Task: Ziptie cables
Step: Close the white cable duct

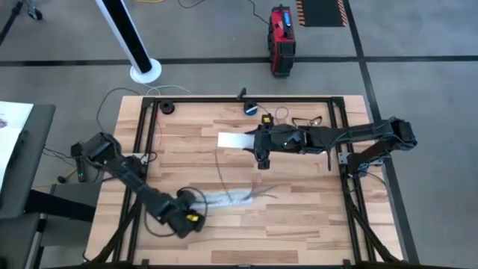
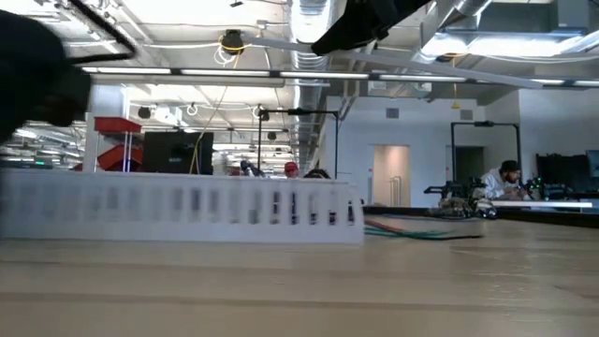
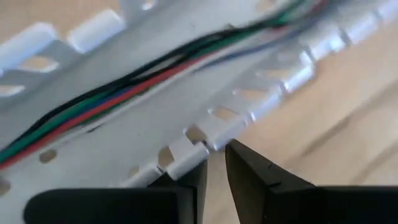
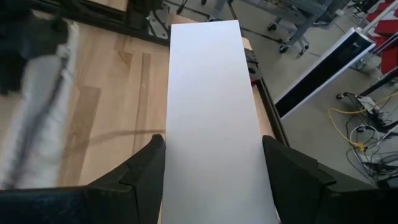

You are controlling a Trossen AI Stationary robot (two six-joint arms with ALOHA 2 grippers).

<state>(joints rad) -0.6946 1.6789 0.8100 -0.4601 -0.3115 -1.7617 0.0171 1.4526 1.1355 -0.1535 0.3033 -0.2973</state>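
The cables (image 3: 118,93), thin black, green, red and blue wires, lie lengthwise in a white slotted cable tray (image 1: 224,198) near the front-left of the wooden table (image 1: 299,224), with loose ends straggling out of the tray's right end in the high view. The left gripper (image 3: 214,171) sits at the tray's left end; in its wrist view the fingers are nearly together, pinching or about to pinch one thin tab of the slotted side wall, and I cannot tell whether real pressure is on it. The right gripper (image 4: 211,155) hovers over the table's middle, well apart from the tray, its fingers spread wide around a flat white cover strip (image 4: 208,93) held between them. The wires look light, limp and slick, so they would likely slump and fan out if lifted at one end; a hold at the middle of the bunch, where they run parallel, seems safest. The tray's tabs look thin and springy, probably easy to bend, so its solid base or full wall is the better grip.
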